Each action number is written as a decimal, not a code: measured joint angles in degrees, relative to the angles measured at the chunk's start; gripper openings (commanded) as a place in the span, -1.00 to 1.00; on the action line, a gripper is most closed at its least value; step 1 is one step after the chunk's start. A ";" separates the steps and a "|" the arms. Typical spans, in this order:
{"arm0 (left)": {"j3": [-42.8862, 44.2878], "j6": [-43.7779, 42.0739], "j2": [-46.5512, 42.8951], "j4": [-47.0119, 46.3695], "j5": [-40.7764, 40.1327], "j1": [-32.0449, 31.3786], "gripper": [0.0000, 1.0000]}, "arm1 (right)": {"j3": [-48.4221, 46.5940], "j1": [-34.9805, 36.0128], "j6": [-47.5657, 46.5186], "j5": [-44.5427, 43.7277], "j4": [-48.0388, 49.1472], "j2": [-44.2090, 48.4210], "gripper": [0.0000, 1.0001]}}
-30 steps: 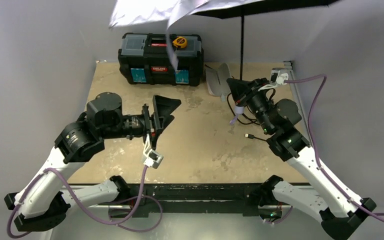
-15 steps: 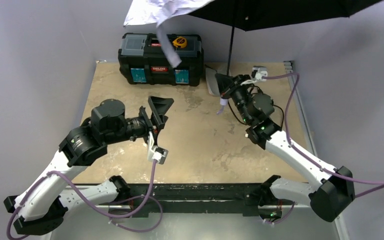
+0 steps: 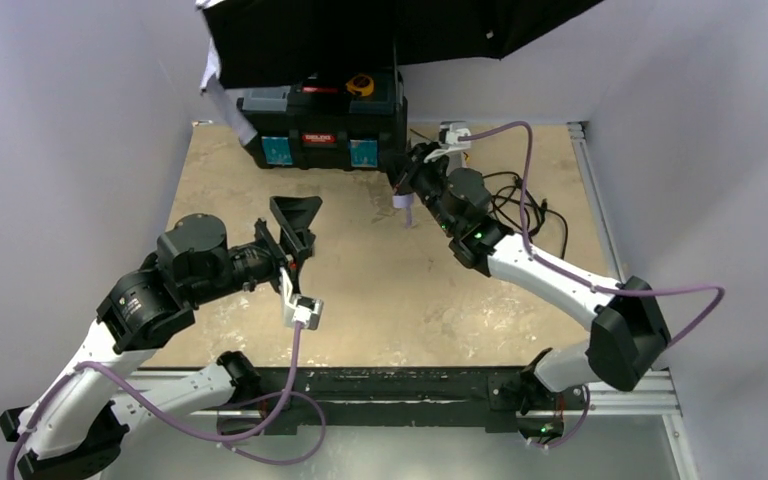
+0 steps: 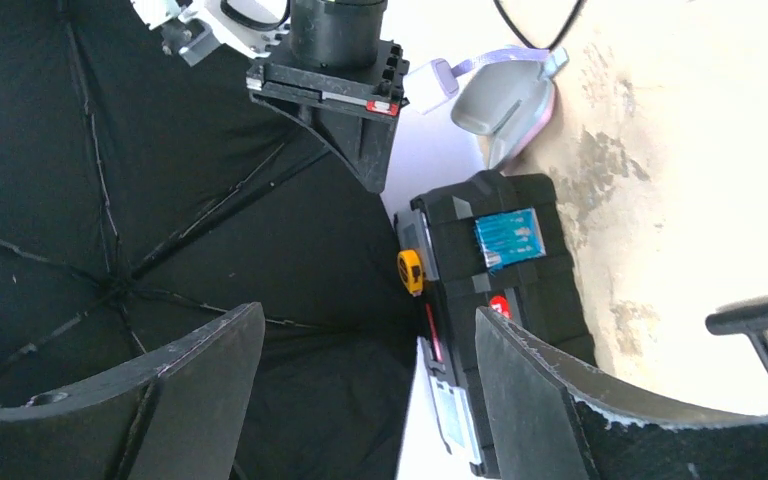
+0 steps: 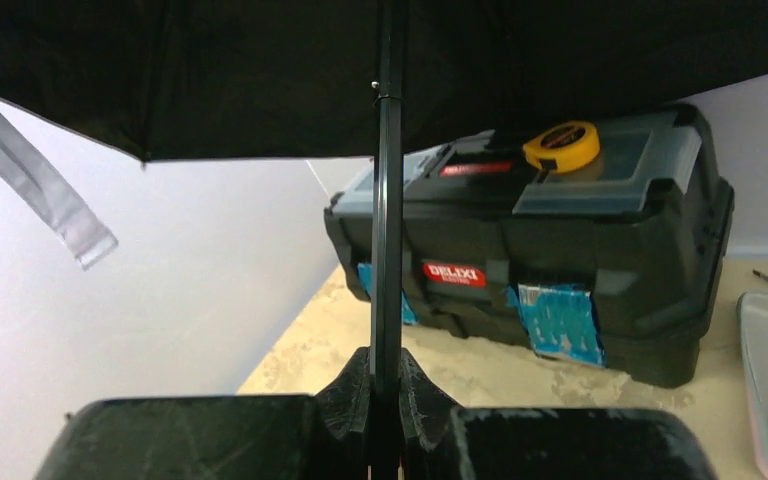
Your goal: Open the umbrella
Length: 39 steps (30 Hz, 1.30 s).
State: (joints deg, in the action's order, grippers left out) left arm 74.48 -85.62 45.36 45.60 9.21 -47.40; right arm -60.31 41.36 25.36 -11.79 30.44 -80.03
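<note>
The umbrella [image 3: 380, 35] is open, its black lining facing the top camera above the toolbox. Its thin black shaft [image 3: 397, 110] runs down into my right gripper [image 3: 406, 178], which is shut on it and holds it upright. A pale lavender handle strap [image 3: 403, 203] hangs below the gripper. In the right wrist view the shaft [image 5: 388, 200] stands clamped between the fingers of the right gripper [image 5: 385, 385], under the canopy [image 5: 360, 60]. My left gripper [image 3: 295, 222] is open and empty, left of the shaft. It also shows in the left wrist view [image 4: 365, 330], open, facing the canopy [image 4: 110, 200].
A black toolbox [image 3: 325, 125] with a yellow tape measure [image 3: 360, 84] stands at the back under the canopy. Black cables [image 3: 520, 195] lie at the back right. A grey, tray-like scoop lies beside the toolbox. A loose closure strap [image 3: 230, 105] hangs off the canopy edge.
My right gripper has carried the umbrella leftward; the canopy now hangs over the toolbox with its black lining showing. The left gripper has shifted slightly left, still open.
</note>
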 measured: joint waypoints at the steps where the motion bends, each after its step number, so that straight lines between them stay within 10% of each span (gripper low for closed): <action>1: -0.42 0.20 -0.28 0.31 -0.26 0.00 0.53 | 0.07 0.04 -0.15 0.70 0.48 -1.14 -1.00; 5: -1.27 1.14 -0.96 1.18 -0.85 0.00 0.53 | 2.91 0.20 -0.76 2.99 2.51 -2.34 -0.12; 13: -1.40 3.74 -2.27 5.77 -0.39 0.00 0.58 | 12.66 0.15 -5.16 7.72 5.70 0.35 0.97; 27: 6.67 17.09 -5.46 33.90 4.98 0.00 0.59 | 24.44 -0.02 -53.57 25.70 -41.57 49.83 0.98; 39: 0.55 27.78 -3.82 42.86 13.38 0.00 0.71 | 21.00 -0.02 -78.14 36.46 -78.53 50.97 0.98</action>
State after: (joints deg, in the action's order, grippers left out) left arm 75.02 -57.84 41.54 88.47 22.59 -47.40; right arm -39.31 41.34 -52.77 24.67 -48.10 -29.06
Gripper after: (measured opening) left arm 0.813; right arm 0.987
